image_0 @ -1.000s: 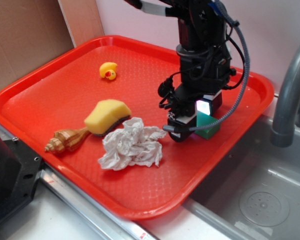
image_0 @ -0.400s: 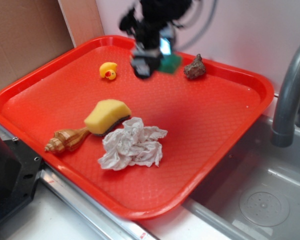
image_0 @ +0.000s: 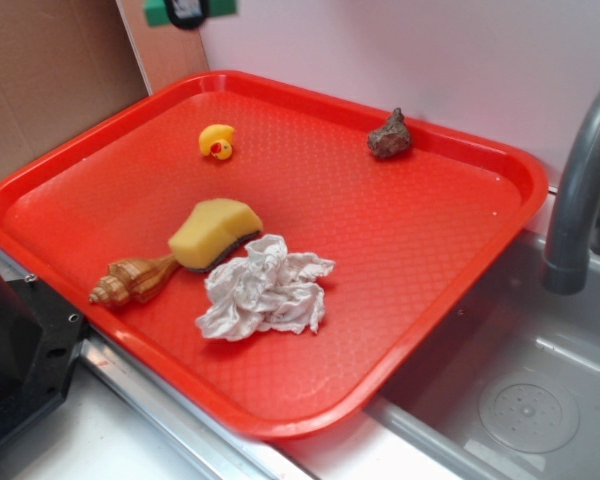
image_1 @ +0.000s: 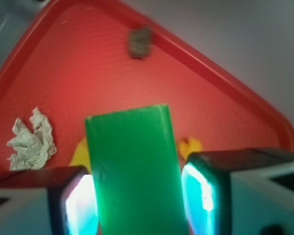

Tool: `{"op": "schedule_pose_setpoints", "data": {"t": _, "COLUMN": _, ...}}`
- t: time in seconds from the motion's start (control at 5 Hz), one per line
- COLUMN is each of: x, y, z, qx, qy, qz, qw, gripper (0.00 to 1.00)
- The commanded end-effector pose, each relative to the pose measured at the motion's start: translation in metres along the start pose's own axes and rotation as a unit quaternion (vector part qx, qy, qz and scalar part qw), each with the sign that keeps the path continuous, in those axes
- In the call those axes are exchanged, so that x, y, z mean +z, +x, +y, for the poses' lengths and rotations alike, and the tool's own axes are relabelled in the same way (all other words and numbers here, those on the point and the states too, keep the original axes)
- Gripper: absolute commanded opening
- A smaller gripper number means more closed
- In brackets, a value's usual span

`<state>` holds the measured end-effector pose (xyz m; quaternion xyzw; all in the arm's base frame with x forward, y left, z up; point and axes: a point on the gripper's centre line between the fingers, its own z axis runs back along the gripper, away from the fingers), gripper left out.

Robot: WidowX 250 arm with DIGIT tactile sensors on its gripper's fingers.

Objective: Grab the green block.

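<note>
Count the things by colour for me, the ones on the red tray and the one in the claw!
Yellow: 2, the duck and the sponge
Brown: 2, the shell and the rock
White: 1, the crumpled paper
Green: 1, the block, held up in the claw
Total: 6

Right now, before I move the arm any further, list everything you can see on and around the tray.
Red plastic tray: one, red, beside the sink.
Green rectangular block: one, green, clamped between the gripper fingers, high above the tray.
Yellow rubber duck: one, yellow, far left part of tray.
Brown rock: one, brown, near far rim.
Yellow sponge with dark underside: one, near left.
Tan seashell: one, beside the sponge.
Crumpled white paper towel: one, near middle.
Grey faucet: one, right.
Steel sink: one, lower right.
Gripper: one, shut on the block.
</note>
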<state>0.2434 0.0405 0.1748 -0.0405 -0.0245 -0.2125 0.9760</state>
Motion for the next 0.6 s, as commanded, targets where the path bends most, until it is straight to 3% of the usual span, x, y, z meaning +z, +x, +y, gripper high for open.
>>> {"op": "schedule_pose_setpoints", "data": {"t": 0.0, "x": 0.056, "y": -0.067, "z": -0.057, "qx": 0.24, "qy": 0.075, "qz": -0.08, "qw": 0.965, "gripper": 0.0}}
{"op": "schedule_pose_setpoints", "data": {"t": 0.2, "x": 0.054, "y": -0.047, "z": -0.079, "qx": 0.35, "qy": 0.145, "qz": -0.062, "qw": 0.924, "gripper": 0.0}}
{"op": "schedule_pose_setpoints", "data": {"t": 0.4, "x": 0.044, "y": -0.02, "z": -0.082, "qx": 0.461, "qy": 0.162, "qz": -0.045, "qw": 0.871, "gripper": 0.0}}
